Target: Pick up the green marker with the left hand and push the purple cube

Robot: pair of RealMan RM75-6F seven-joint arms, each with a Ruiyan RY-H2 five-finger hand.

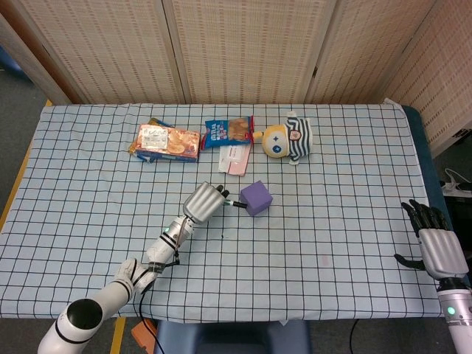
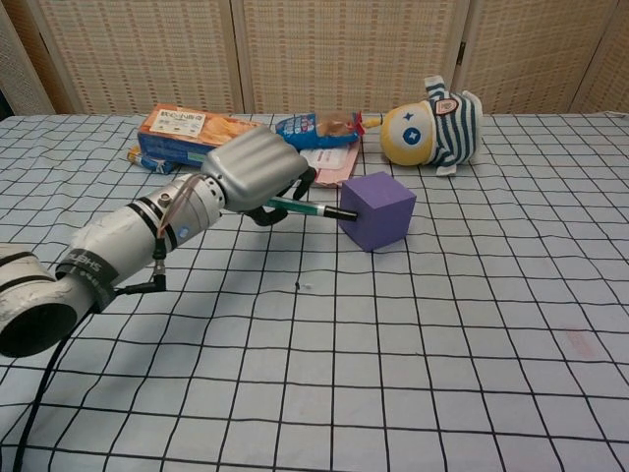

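Our left hand (image 2: 254,169) clamps the stiff green marker (image 2: 305,207) by its barrel, its tip against the light, easily sliding purple cube (image 2: 378,209) mid-tabletop.

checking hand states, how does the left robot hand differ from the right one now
The left robot hand is out over the middle of the table, fingers curled around the green marker, its tip against the purple cube. The right robot hand sits at the table's edge, fingers extended, holding nothing. Both have silver backs and black fingers.

The left hand (image 2: 254,173) hides the green marker (image 2: 313,208) (barrel end).
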